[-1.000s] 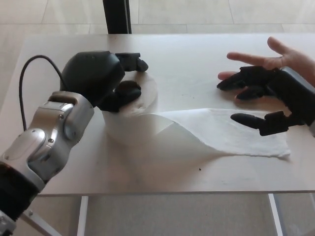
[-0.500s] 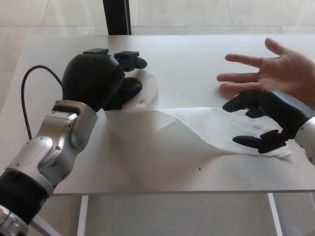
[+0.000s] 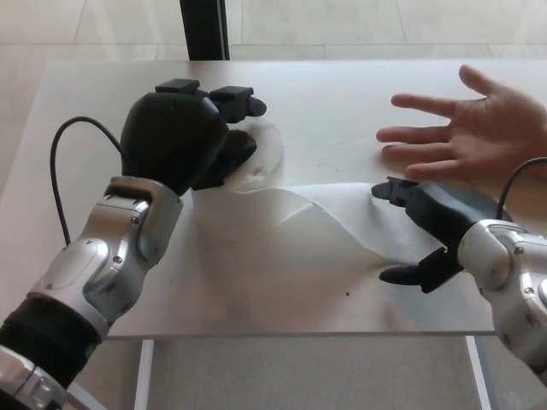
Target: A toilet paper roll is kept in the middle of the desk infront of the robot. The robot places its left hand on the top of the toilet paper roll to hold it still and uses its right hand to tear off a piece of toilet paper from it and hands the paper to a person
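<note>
The white toilet paper roll (image 3: 261, 158) stands mid-desk, mostly hidden under my left hand (image 3: 184, 137), which presses on its top with fingers curled over it. A loose strip of paper (image 3: 316, 226) runs from the roll to the right across the desk. My right hand (image 3: 423, 231) lies over the strip's far end, its fingers and thumb apart on either side of the paper. The strip's end is hidden beneath that hand. A person's open hand (image 3: 470, 128) rests palm up just behind my right hand.
The pale desk (image 3: 342, 94) reaches the picture's sides, and its front edge runs just below my right hand. A black post (image 3: 203, 27) stands behind the desk. A black cable (image 3: 68, 162) loops by my left forearm.
My right hand has come down and toward the front edge, onto the strip's end, covering it. My left hand and the roll have shifted slightly right. The person's hand has stayed put.
</note>
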{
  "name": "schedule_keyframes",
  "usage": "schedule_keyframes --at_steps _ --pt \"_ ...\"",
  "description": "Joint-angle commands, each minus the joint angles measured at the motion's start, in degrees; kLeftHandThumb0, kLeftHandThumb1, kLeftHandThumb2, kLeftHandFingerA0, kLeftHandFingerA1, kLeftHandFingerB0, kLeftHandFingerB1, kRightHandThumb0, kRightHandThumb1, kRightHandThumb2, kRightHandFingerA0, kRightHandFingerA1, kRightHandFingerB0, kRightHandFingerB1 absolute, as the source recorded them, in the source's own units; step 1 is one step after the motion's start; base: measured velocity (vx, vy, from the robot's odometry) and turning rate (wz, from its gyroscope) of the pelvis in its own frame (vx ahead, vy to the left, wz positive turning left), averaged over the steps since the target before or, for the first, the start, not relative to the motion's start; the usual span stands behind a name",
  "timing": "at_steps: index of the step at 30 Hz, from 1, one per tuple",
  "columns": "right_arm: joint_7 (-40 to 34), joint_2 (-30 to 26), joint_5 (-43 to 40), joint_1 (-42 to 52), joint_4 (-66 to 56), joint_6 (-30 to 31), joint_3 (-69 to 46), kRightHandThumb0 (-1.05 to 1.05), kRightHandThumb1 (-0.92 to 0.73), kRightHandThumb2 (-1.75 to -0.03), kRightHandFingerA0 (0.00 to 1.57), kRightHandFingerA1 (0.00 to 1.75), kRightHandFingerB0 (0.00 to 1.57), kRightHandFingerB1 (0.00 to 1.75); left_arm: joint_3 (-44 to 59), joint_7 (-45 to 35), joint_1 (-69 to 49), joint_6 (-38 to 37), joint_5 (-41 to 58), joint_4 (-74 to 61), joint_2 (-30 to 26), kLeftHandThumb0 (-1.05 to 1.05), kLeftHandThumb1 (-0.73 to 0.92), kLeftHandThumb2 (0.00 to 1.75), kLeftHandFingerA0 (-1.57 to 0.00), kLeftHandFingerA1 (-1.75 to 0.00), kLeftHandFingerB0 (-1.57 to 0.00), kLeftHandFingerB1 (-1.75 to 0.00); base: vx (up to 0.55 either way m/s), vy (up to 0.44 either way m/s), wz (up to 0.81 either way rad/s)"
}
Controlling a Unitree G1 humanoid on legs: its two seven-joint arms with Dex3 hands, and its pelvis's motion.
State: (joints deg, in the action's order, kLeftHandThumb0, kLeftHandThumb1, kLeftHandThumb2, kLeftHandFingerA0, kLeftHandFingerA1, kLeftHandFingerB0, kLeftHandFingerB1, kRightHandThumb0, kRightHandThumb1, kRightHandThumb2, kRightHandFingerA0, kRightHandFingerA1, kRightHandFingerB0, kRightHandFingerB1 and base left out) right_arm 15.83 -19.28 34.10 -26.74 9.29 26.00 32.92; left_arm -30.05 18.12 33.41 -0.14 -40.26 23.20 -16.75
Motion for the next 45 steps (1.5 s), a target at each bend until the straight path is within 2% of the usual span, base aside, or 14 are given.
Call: schedule_keyframes --at_steps 1,9,13,14,17,19,22,25,26,27,35,36,39,45 --pt "-1.5 1.2 5.4 -0.8 0.6 2.5 1.4 -0.81 -0.44 -0.83 0.00 0.17 0.00 0.06 -0.3 1.2 -0.8 -1.0 -2.5 1.9 0.6 -0.40 0.74 0.63 -0.59 -0.52 -0.63 -0.46 0.00 0.000 0.00" --pt "-11.6 9.2 8.1 3.6 2.2 4.2 0.3 -0.71 -0.37 -0.66 0.00 0.00 0.09 0.15 0.2 2.3 -1.0 -1.6 -2.4 3.4 1.8 -0.39 0.74 0.62 -0.59 -0.56 -0.66 -0.49 0.00 0.000 0.00" --pt "-24.5 16.7 9.9 5.4 7.3 6.2 -1.3 -0.62 -0.56 -0.58 0.05 0.45 0.09 0.26 0.5 1.9 -1.3 -1.5 -2.0 3.7 2.2 -0.38 0.73 0.62 -0.61 -0.54 -0.67 -0.51 0.00 0.000 0.00" --pt "-27.4 17.7 10.3 5.4 8.6 6.1 -1.6 -0.36 -0.39 -0.95 0.05 0.54 0.00 0.50 0.5 2.6 -1.3 -1.9 -2.1 4.2 2.2 -0.39 0.72 0.63 -0.62 -0.55 -0.68 -0.52 0.00 0.000 0.00" --pt "-33.9 19.4 10.3 5.7 11.3 3.9 -2.8 -0.50 -0.58 -0.57 0.43 0.81 0.19 0.31 0.5 3.7 -1.3 -2.0 -2.3 4.9 2.5 -0.38 0.72 0.61 -0.63 -0.55 -0.69 -0.51 0.00 0.000 0.00" --pt "-40.2 19.2 9.7 5.7 14.6 -1.0 -4.2 -0.42 -0.64 -0.61 0.72 1.38 0.23 0.37 0.5 3.0 -1.2 -1.3 -2.0 4.9 2.9 -0.39 0.73 0.62 -0.62 -0.55 -0.68 -0.50 0.00 0.000 0.00" --pt "-45.4 19.0 10.0 5.6 17.1 -4.3 -4.9 -0.22 -0.71 -0.67 0.91 1.68 0.39 0.45 0.8 2.2 -1.6 -1.0 -1.4 4.5 3.2 -0.37 0.73 0.62 -0.63 -0.51 -0.68 -0.50 0.00 0.000 0.00" --pt "-46.9 18.5 10.5 5.8 17.1 -5.3 -5.0 -0.23 -0.68 -0.67 0.89 1.70 0.48 0.47 0.6 2.1 -1.7 -1.1 -1.4 4.7 3.6 -0.37 0.73 0.62 -0.63 -0.51 -0.68 -0.50 0.00 0.000 0.00" --pt "-48.7 18.3 10.2 5.7 17.6 -7.5 -5.4 -0.31 -0.64 -0.60 0.91 1.75 0.83 0.65 0.5 1.7 -1.9 -1.3 -1.3 4.6 3.6 -0.37 0.73 0.62 -0.64 -0.50 -0.68 -0.49 0.00 0.000 0.00" --pt "-50.3 18.2 10.3 5.3 18.2 -8.5 -5.4 -0.37 -0.43 -0.89 1.24 1.38 0.83 0.80 0.4 1.9 -2.2 -1.4 -1.4 4.7 3.6 -0.38 0.73 0.62 -0.64 -0.50 -0.68 -0.49 0.00 0.000 0.00" --pt "-59.5 18.7 9.7 3.7 22.0 -13.7 -7.0 -0.27 -0.61 -0.63 0.96 1.72 0.83 0.92 0.0 2.3 -3.2 -1.8 -1.5 5.3 3.9 -0.40 0.74 0.63 -0.63 -0.50 -0.69 -0.49 0.00 0.000 0.00" --pt "-59.2 19.4 8.0 3.8 21.9 -14.6 -8.4 -0.21 -0.67 -0.69 1.05 1.74 0.66 1.38 0.1 2.5 -3.3 -2.0 -1.5 5.3 3.7 -0.39 0.75 0.62 -0.62 -0.50 -0.70 -0.50 0.00 0.000 0.00" --pt "-60.1 20.3 6.6 4.0 22.1 -15.4 -10.0 -0.18 -0.70 -0.79 0.82 1.75 0.63 1.73 0.2 2.8 -3.6 -2.5 -1.3 5.3 3.6 -0.39 0.75 0.62 -0.62 -0.51 -0.70 -0.50 0.00 0.000 0.00" --pt "-58.6 24.7 -2.2 6.4 19.6 -21.9 -17.6 -0.17 -0.78 -0.87 0.77 1.75 0.51 1.75 -0.1 2.1 -4.8 -2.2 -1.3 4.5 3.1 -0.41 0.75 0.62 -0.61 -0.52 -0.70 -0.50 0.00 0.000 0.00"
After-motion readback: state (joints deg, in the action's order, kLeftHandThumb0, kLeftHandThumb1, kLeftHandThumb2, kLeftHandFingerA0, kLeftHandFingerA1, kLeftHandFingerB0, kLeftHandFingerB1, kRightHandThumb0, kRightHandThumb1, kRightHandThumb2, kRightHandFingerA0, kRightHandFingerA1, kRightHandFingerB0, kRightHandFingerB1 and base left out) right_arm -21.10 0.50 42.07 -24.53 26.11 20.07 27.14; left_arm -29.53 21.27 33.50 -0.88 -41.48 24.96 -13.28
